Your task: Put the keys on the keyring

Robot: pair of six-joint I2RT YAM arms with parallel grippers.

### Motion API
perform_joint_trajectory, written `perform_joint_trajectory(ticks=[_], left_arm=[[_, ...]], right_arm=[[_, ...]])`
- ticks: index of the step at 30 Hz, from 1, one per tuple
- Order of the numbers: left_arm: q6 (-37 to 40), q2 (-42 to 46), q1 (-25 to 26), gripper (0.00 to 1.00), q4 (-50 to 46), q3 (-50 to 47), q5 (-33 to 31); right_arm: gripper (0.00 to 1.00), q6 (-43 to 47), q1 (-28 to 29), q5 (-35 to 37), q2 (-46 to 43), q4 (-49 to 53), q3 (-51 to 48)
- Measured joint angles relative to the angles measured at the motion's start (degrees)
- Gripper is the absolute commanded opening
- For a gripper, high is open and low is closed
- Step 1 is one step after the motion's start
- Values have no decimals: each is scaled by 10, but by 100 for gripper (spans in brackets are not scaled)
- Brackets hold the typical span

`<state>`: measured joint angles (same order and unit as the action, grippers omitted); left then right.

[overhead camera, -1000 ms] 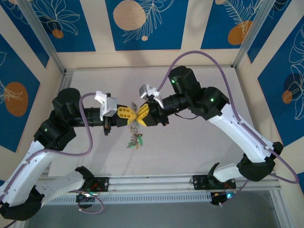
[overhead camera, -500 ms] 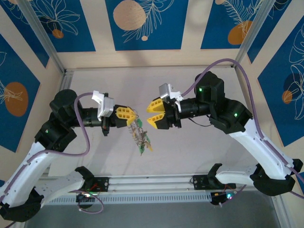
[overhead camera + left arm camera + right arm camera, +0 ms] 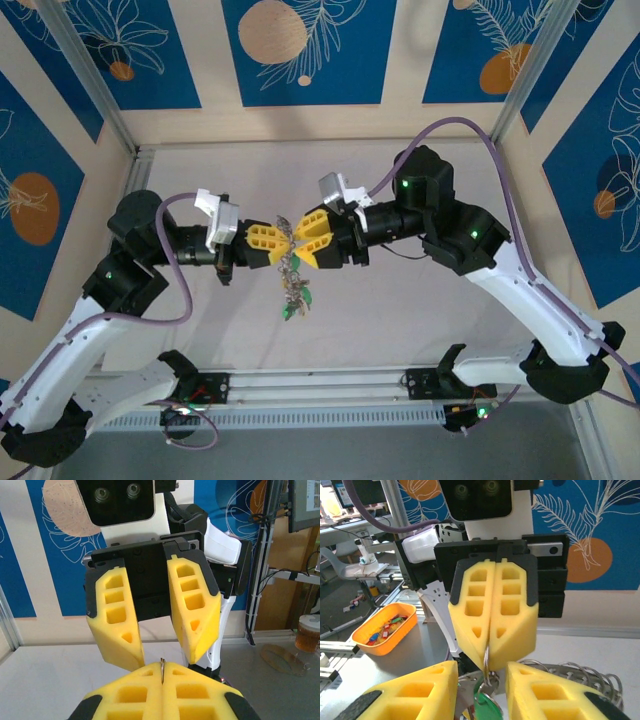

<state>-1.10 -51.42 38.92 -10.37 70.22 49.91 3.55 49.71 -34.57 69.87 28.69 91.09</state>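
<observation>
Grips the keyring [image 3: 570, 677] by its thin edge in the fully closed left gripper [image 3: 489, 656]. Has the right gripper [image 3: 165, 655] partly open, empty, flanking the keyring's pinched part. Dangles the keys [image 3: 293, 298] beneath the keyring.

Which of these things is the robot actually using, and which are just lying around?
In use: keyring, keys, left gripper holding the keyring, open right gripper.
Lying about: orange tub of small bits, drink cup.
</observation>
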Motion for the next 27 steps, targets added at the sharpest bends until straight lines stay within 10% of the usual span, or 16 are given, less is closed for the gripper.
perform_joint_trajectory(ticks=[13,19,27], left_arm=[[-21,7,0,0,56,-17,0],[-32,7,0,0,75,-18,0],[-35,7,0,0,80,-19,0]], right_arm=[[27,-2,2,-4,9,0,0],[1,-2,2,-3,9,0,0],[5,0,-1,-2,8,-7,-1]])
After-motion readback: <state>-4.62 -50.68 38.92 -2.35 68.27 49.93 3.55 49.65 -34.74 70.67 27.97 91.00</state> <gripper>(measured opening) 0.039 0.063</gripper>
